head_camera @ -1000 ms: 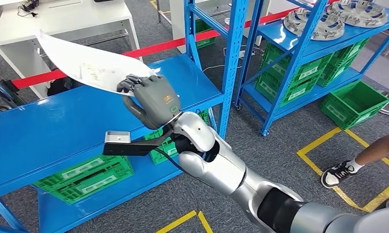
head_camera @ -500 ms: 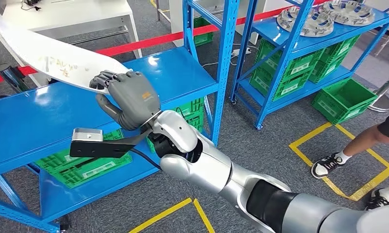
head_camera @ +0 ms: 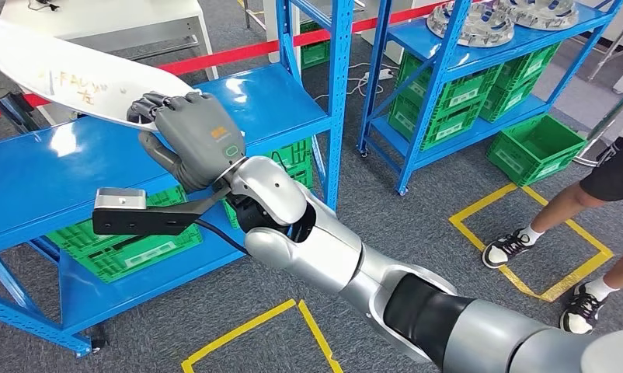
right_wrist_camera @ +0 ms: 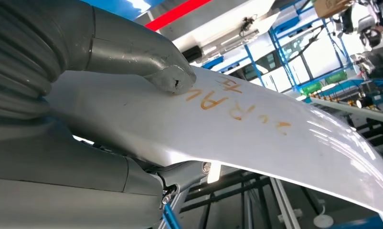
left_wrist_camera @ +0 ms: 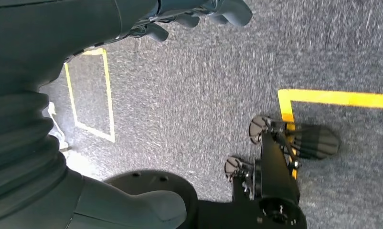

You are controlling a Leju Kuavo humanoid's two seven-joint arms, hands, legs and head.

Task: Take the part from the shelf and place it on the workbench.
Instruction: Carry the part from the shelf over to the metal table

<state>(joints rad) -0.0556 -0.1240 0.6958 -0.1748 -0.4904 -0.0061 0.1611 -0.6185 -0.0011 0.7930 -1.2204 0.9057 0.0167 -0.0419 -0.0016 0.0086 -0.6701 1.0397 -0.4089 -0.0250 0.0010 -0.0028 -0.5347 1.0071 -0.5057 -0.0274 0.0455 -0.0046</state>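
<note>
Your right hand (head_camera: 190,138) clamped fingers and thumb on the white part's (head_camera: 67,74) near end; its long axis ran far-left above the shelf (head_camera: 277,109).

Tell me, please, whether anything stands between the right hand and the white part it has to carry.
Nothing does. The right hand already grips the white part at one end, its thumb pressed on the lettered face, with the part held above the blue shelf. No workbench can be identified for certain.
</note>
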